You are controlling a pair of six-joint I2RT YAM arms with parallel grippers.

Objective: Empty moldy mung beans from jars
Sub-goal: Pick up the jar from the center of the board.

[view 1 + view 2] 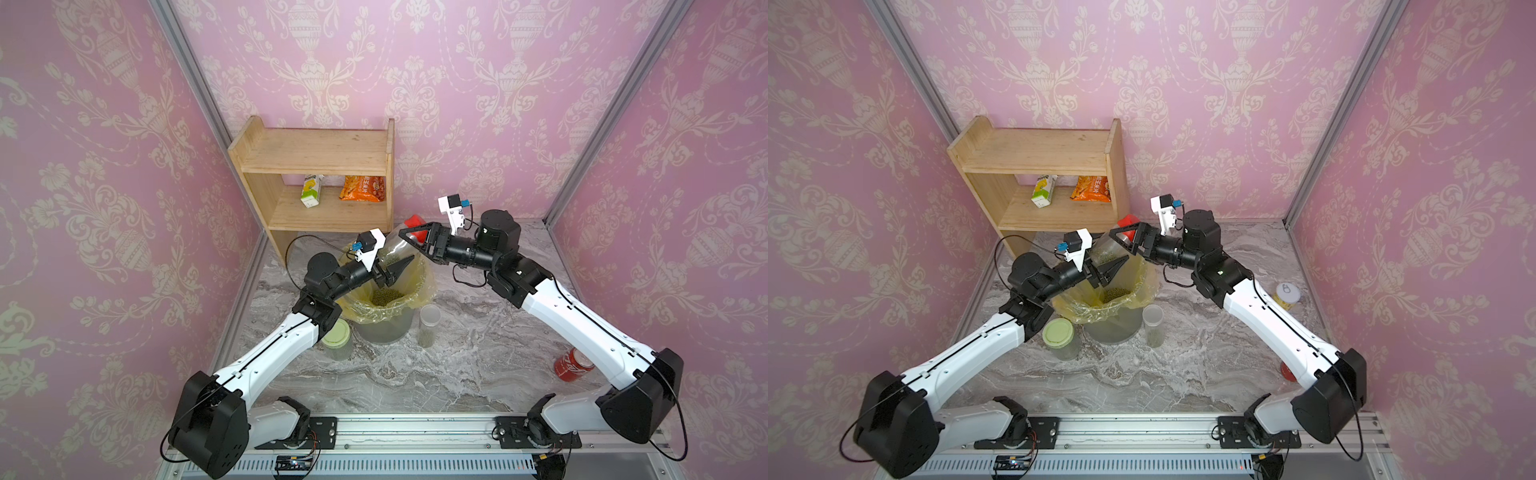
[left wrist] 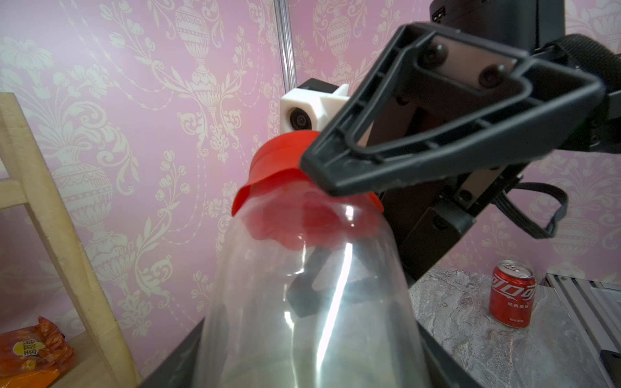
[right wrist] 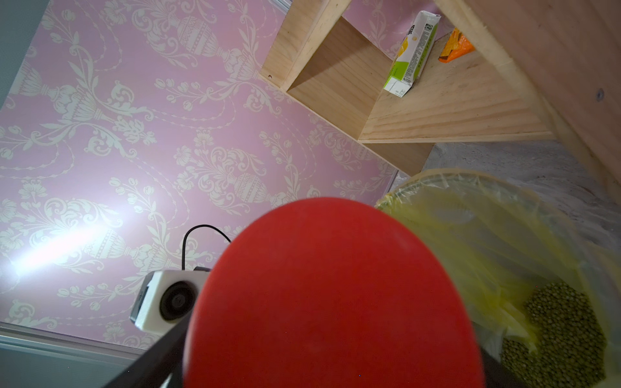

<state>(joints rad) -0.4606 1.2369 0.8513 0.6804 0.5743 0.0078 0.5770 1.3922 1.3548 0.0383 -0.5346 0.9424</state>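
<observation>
My left gripper (image 1: 395, 266) is shut on the clear body of the red-lidded jar (image 1: 392, 249), held tilted over the bin with its lid end up and back. Mung beans (image 1: 390, 258) lie inside the jar. More mung beans (image 1: 386, 296) sit in the bin's yellow bag. My right gripper (image 1: 409, 240) stands open around the red lid (image 3: 336, 295), one finger on either side. The lid (image 2: 285, 158) is on the jar's neck. A slim jar (image 1: 429, 326) and a wide jar with a pale green lid (image 1: 337, 337) stand closed beside the bin.
The bin (image 1: 415, 309) stands between both arms. A wooden shelf (image 1: 316, 166) at the back holds a carton (image 1: 311, 191) and an orange snack bag (image 1: 361, 189). A red drink can (image 1: 573, 363) and a yellow tin (image 1: 1287, 296) stand by the right arm.
</observation>
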